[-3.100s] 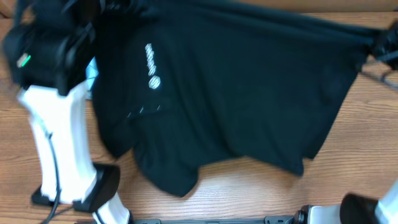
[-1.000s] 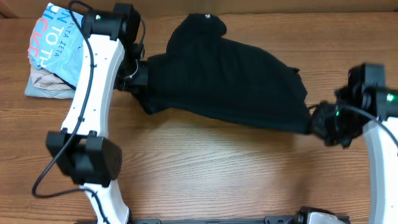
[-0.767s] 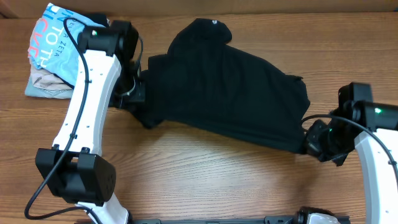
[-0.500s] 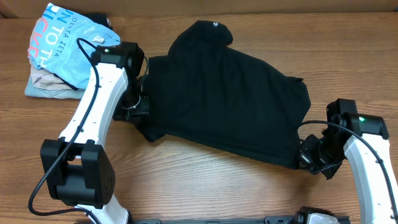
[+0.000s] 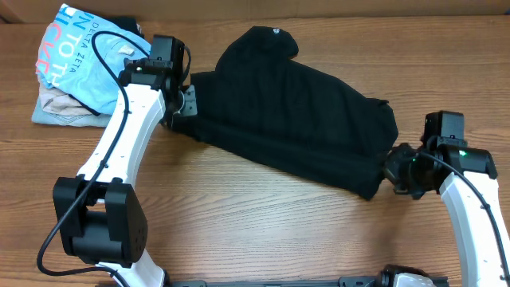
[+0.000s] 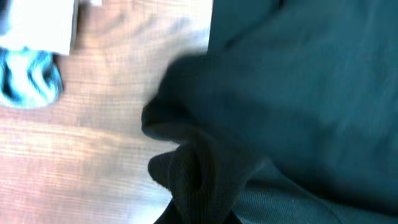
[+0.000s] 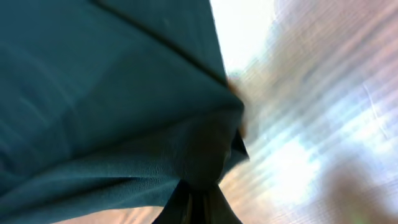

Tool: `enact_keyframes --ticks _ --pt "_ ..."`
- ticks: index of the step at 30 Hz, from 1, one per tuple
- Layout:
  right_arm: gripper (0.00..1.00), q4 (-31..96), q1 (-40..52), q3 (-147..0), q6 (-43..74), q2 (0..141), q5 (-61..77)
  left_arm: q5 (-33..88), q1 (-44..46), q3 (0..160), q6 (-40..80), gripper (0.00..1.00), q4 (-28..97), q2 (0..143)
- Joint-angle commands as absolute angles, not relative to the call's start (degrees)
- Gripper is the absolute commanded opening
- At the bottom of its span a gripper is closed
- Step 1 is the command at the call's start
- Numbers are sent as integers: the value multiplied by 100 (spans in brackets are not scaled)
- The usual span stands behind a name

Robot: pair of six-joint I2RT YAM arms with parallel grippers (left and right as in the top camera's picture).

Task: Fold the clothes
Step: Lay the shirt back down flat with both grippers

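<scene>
The clothes [image 5: 295, 119], one plain black garment, lie stretched across the middle of the wooden table, with a tiny white mark [image 5: 275, 32] at the far end. My left gripper [image 5: 185, 104] is shut on the garment's left edge. In the left wrist view the black fabric [image 6: 298, 93] bunches into my left gripper [image 6: 199, 214]. My right gripper [image 5: 393, 169] is shut on the near right corner. In the right wrist view the cloth [image 7: 106, 93] narrows to a pinch in my right gripper [image 7: 199, 202].
A light blue lettered T-shirt [image 5: 80, 48] rests on beige folded garments [image 5: 54, 108] at the back left, just beyond my left arm [image 5: 119, 151]. Bare wood [image 5: 263, 231] lies in front of the garment.
Both grippers, still holding the garment, have come down from high above the table. The cloth now lies flatter, pulled straight between them.
</scene>
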State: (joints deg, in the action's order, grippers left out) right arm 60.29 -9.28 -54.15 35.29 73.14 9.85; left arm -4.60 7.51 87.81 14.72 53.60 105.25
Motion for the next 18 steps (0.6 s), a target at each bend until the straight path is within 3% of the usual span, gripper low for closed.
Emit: enact_keyframes --ticks 1,6,9,14,16,18 --pt "4 5723 -932 -5433 3557 7411 681 -650 790 8637 1544 4 5046 10377" --pt "4 5323 -932 -5433 3500 7804 648 -637 790 8632 1544 5 4683 10479" --pt "4 5083 -932 -5433 3426 8141 648 -637 792 8635 1544 15 4567 10600" --pt "4 4746 -932 -5433 3430 8711 648 -635 790 8635 1542 50 4257 10851" --pt "11 4644 -932 -5433 3428 8890 648 -635 790 8635 1542 70 4132 10951" --pt "27 4545 -932 -5433 3413 8989 650 -637 790 8635 1483 84 4003 11050"
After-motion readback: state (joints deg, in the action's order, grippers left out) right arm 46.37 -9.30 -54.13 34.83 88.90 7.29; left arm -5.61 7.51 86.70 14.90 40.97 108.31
